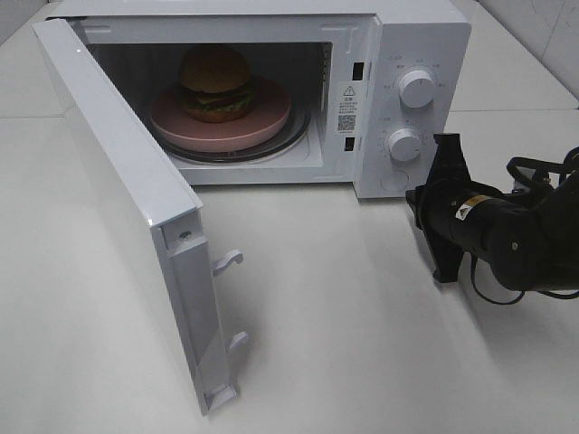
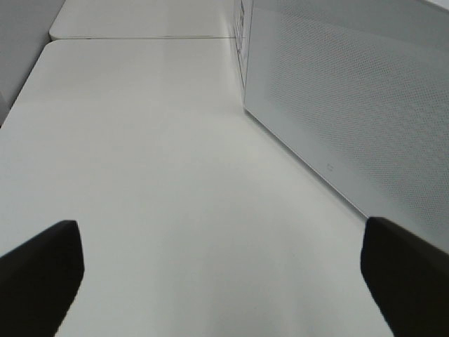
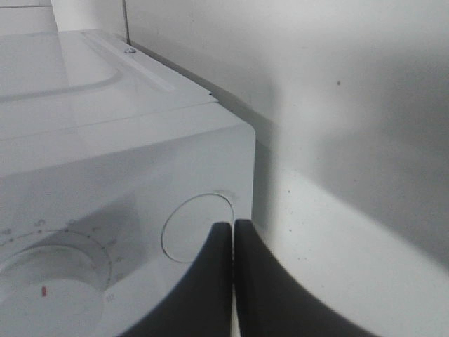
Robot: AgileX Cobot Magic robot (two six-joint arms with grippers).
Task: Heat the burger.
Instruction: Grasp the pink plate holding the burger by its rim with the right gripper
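white tabletop [image 2: 140, 140] lies under my left fingers [image 2: 38, 281], spread wide beside the open door [image 1: 118, 190], likely to push it shut, my right fingers [image 3: 210, 295] pressed together near the round button [image 3: 189, 232], the burger [image 1: 215, 83] sitting on its pink plate [image 1: 271, 122] inside the microwave [image 1: 425, 36], well apart from both.

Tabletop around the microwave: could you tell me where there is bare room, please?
Bare table spreads before the microwave, between its open door and the right gripper. The cavity is crowded: pink plate and burger fill it.
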